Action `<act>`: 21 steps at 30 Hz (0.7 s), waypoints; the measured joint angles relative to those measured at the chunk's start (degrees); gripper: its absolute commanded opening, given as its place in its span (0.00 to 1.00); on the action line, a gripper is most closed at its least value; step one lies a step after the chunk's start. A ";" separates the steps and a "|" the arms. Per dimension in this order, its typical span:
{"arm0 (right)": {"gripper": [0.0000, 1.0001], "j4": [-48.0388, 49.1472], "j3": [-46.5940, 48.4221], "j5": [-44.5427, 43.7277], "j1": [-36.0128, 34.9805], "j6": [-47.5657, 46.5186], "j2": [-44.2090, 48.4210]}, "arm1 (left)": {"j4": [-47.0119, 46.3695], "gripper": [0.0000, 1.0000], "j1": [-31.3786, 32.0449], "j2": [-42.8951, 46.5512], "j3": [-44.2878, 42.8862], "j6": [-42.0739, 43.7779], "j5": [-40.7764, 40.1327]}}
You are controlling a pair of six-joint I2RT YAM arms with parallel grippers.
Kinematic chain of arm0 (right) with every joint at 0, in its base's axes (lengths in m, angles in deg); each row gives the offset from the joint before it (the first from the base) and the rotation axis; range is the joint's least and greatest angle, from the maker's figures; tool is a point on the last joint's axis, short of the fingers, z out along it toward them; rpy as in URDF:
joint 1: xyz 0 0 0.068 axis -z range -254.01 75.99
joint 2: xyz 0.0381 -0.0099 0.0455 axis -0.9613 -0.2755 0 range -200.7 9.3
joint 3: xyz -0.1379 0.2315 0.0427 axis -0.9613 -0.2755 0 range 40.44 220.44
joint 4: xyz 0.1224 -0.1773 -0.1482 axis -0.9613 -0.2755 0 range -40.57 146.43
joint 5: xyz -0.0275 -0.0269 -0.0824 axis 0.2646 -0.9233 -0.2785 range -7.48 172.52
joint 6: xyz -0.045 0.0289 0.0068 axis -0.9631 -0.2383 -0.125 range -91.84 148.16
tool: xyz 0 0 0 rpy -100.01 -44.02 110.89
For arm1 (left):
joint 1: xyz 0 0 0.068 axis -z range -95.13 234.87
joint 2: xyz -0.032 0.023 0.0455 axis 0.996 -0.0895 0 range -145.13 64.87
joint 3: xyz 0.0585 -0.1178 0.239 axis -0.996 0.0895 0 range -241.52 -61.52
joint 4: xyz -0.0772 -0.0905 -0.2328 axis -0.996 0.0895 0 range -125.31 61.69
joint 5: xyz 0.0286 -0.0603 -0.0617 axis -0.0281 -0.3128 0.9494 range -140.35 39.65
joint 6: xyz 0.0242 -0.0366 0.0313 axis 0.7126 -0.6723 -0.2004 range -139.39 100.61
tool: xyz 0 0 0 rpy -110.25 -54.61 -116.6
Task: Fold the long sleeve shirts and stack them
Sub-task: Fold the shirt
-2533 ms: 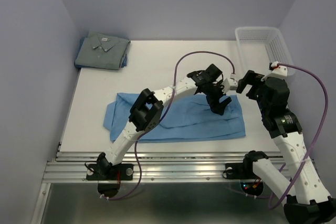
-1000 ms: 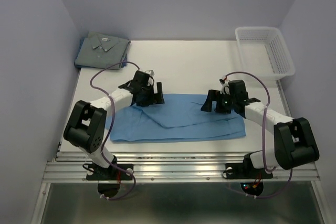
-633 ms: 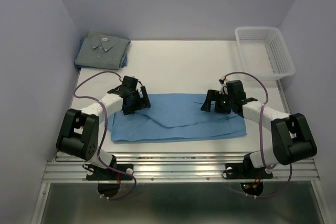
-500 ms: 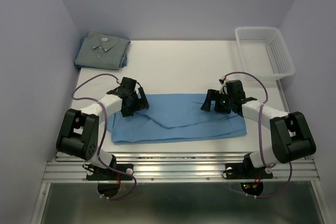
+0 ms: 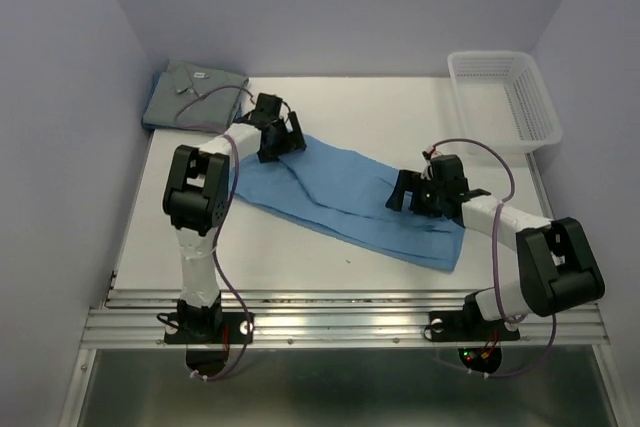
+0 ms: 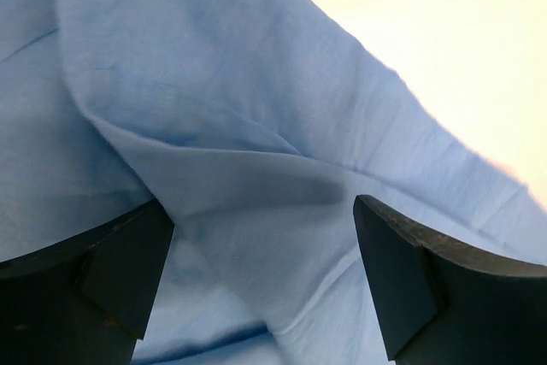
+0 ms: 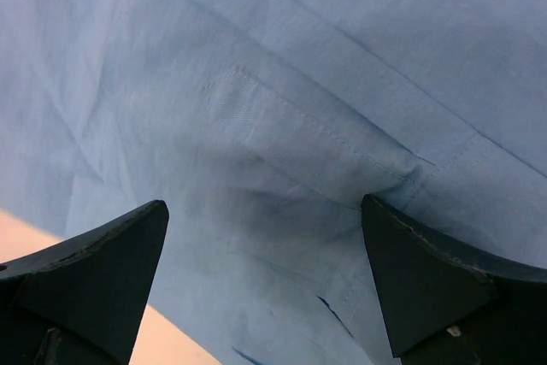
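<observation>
Left gripper [image 5: 283, 140], fingers spread, has dragged the sky-blue shirt [image 5: 350, 197] upper-left to turn it, while the right gripper [image 5: 408, 192], also spread, anchors it.

The left arm [image 5: 196, 247] stands up from its base at the lower left, bends at an elbow left of centre, and sends its forearm up and to the right. The left hand [image 5: 290, 142] sits low there, its two dark fingers [image 6: 94, 284] spread wide in the wrist view. The right arm [image 5: 520, 247] folds at an elbow at the lower right and lies low, with its forearm running leftward. The right hand [image 5: 398, 195] is right of centre, its fingers [image 7: 90, 284] also parted wide and pointing down.
</observation>
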 measured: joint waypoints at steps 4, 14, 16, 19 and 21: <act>1.00 0.15 -4.13 2.12 -3.41 1.92 4.39 | 0.81 0.99 1.36 -13.77 -20.31 3.28 2.40; 1.00 5.27 -7.34 12.22 -23.12 6.29 4.94 | 2.01 0.99 9.57 -40.17 -61.05 4.52 12.20; 1.00 8.07 -6.40 14.62 -26.16 6.80 2.12 | -0.52 0.99 10.05 -39.80 -59.39 3.56 13.14; 1.00 11.34 -2.56 17.05 -29.31 7.13 -3.78 | -1.84 0.99 10.01 -39.65 -58.95 1.88 13.55; 1.00 11.91 0.02 17.33 -31.08 7.06 -6.60 | -1.95 0.99 9.77 -39.65 -58.95 1.20 13.35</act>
